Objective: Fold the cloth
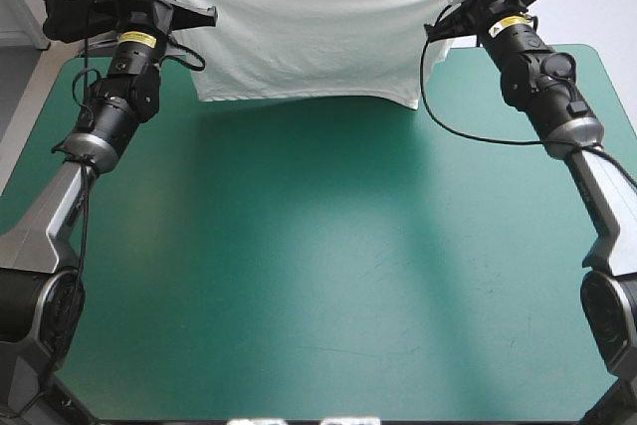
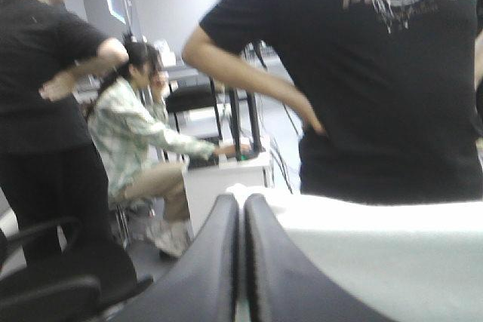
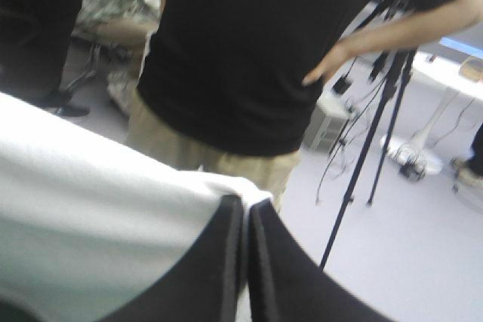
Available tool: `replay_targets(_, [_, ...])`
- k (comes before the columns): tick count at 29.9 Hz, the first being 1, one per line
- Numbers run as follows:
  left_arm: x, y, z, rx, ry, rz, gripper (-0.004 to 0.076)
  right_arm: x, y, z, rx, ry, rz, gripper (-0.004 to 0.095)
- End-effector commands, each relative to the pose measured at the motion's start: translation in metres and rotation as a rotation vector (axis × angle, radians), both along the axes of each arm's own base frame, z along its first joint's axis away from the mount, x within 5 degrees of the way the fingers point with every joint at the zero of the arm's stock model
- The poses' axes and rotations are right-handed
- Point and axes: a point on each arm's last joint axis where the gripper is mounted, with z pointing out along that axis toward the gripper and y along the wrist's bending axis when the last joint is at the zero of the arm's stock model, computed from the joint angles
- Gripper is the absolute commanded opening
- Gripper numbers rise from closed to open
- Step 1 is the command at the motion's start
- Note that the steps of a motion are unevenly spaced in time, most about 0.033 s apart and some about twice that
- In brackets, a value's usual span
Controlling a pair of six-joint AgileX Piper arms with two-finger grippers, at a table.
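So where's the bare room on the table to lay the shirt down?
Nearly the whole teal-green cover is free, from under the lower hem of the T-shirt to the near edge. It is crowded only along the far edge, where the left hand and right hand, each shut on an upper corner, hold the T-shirt stretched.

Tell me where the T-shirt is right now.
In the high view the T-shirt hangs spread as a white sheet near the far edge of the table, its top corners pinched by the left gripper and the right gripper.
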Motion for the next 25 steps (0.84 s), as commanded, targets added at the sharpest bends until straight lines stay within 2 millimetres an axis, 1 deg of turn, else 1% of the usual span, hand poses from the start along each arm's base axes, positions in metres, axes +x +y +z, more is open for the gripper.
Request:
replay_targets(1, [-0.015, -0.003, 0.009, 0.012, 0.187, -0.048, -0.0018, -0.017, -0.001, 0.016, 0.023, 0.084, 0.023, -0.0017])
replay_targets(3, [-0.017, -0.006, -0.015, 0.049, 0.432, -0.084, -0.0018, -0.018, 0.001, -0.004, -0.004, 0.234, 0.041, -0.0017])
replay_targets(5, [-0.022, -0.008, -0.036, 0.078, 0.627, -0.111, -0.0018, -0.022, 0.002, -0.019, -0.020, 0.339, 0.053, -0.0018])
replay_targets(8, [-0.034, -0.007, -0.061, 0.111, 0.843, -0.135, -0.0018, -0.034, 0.003, -0.041, -0.036, 0.494, 0.092, -0.0017])
replay_targets(10, [-0.043, -0.007, -0.071, 0.130, 0.922, -0.146, -0.0018, -0.046, 0.003, -0.053, -0.039, 0.579, 0.110, -0.0017])
replay_targets(12, [-0.054, -0.005, -0.075, 0.134, 0.978, -0.152, -0.0018, -0.058, 0.002, -0.065, -0.049, 0.660, 0.120, -0.0017])
replay_targets(16, [-0.078, -0.001, -0.087, 0.187, 1.110, -0.165, -0.0018, -0.091, -0.002, -0.089, -0.098, 0.810, 0.150, -0.0017])
replay_targets(19, [-0.098, 0.004, -0.095, 0.228, 1.161, -0.162, -0.0018, -0.115, -0.006, -0.100, -0.109, 0.887, 0.162, -0.0017])
replay_targets(22, [-0.116, 0.009, -0.099, 0.252, 1.182, -0.145, -0.0018, -0.137, -0.009, -0.111, -0.107, 0.966, 0.170, -0.0017])
replay_targets(25, [-0.133, 0.015, -0.109, 0.277, 1.261, -0.114, -0.0018, -0.157, -0.011, -0.118, -0.103, 1.031, 0.175, -0.0017])
